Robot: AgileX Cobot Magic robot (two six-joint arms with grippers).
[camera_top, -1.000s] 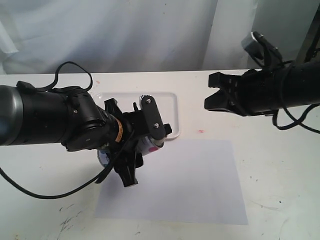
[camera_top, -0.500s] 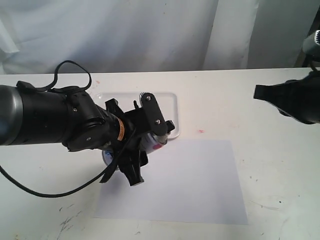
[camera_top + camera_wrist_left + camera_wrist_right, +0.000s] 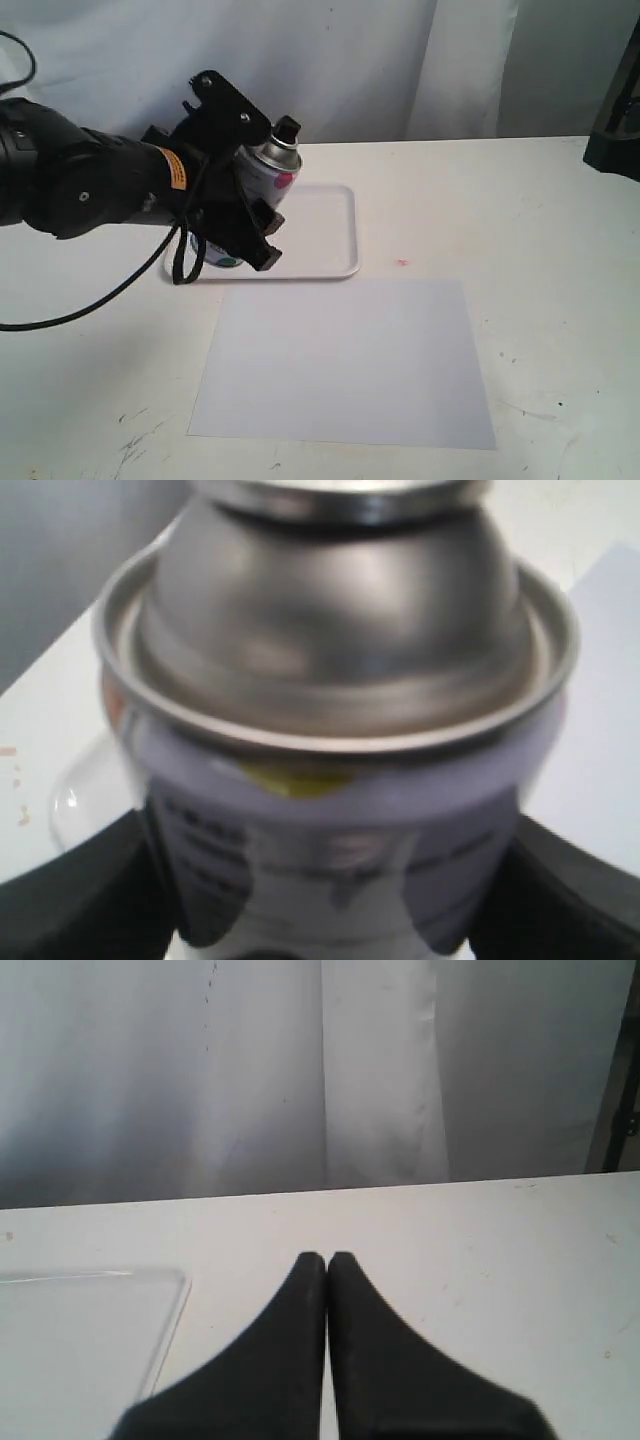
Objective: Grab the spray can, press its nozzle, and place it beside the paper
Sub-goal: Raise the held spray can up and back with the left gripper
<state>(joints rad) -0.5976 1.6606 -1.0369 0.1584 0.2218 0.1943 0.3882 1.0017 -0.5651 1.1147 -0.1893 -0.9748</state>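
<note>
Since a second ago, the left gripper [image 3: 240, 175] has swung up and back from the paper's far left corner, and the right arm [image 3: 615, 150] has drawn off to the right edge of the exterior view. The left claw is clamped on the spray can [image 3: 262, 178], one black finger [image 3: 228, 103] on each side of it. The can is tilted over the left end of the white tray [image 3: 352, 225], its black nozzle [image 3: 286, 129] pointing up toward the curtain [image 3: 350, 60]. Nothing touches the nozzle. In the left wrist view the silver shoulder of the can [image 3: 340, 810] fills the frame, with dark fingers [image 3: 70, 900] pressed to both sides.

The paper [image 3: 345, 360] lies flat and uncovered, its far edge just beside the tray's near rim. The table [image 3: 540, 300] is open to the right of the sheet. The right gripper [image 3: 327, 1260] has its tips pressed together, holding nothing, above bare table well away from the tray.
</note>
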